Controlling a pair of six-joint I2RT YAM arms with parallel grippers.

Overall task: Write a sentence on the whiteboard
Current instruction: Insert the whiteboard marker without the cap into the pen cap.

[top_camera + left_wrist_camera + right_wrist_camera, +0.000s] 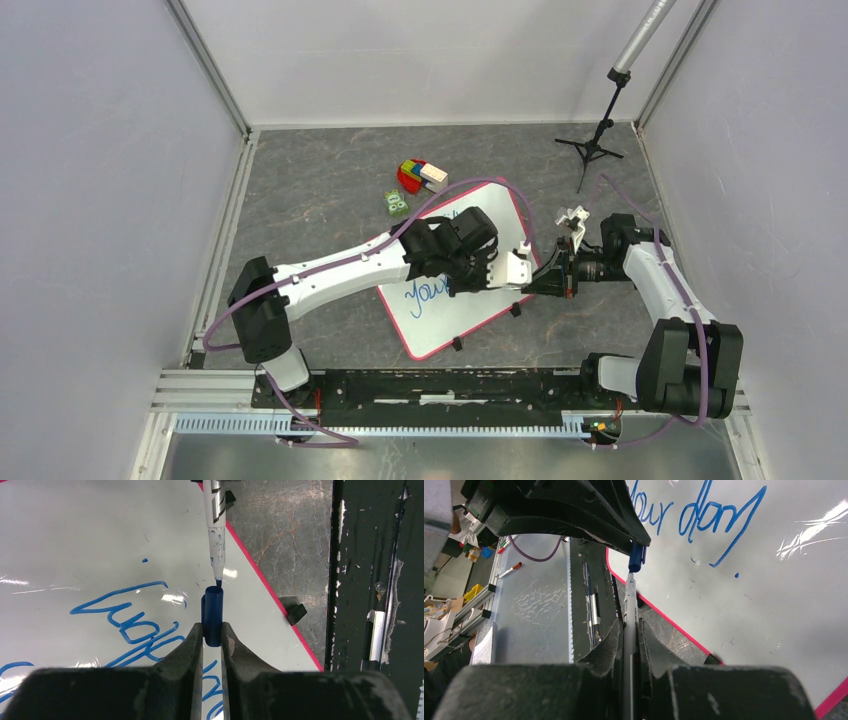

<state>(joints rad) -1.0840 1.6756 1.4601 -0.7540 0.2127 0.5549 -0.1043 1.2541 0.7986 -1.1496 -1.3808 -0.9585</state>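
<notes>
The whiteboard [440,325] lies tilted on the grey table, pink-rimmed, with the blue sentence [428,292] partly hidden under my left arm. In the right wrist view the words "your day" [709,520] show on the whiteboard [774,605]. My left gripper [212,627] is shut on a blue marker cap [212,615], held above the whiteboard [75,540]. My right gripper [628,625] is shut on the marker [629,605]. The marker [216,525] points its blue tip right at the cap's mouth. Both grippers [525,272] [548,280] meet over the board's right edge.
Coloured toy blocks [422,175] and a small green item [397,203] lie behind the board. A black tripod stand [595,145] is at the back right. A black board clip [296,612] sticks out of the rim, and the black base rail [440,385] runs along the near edge.
</notes>
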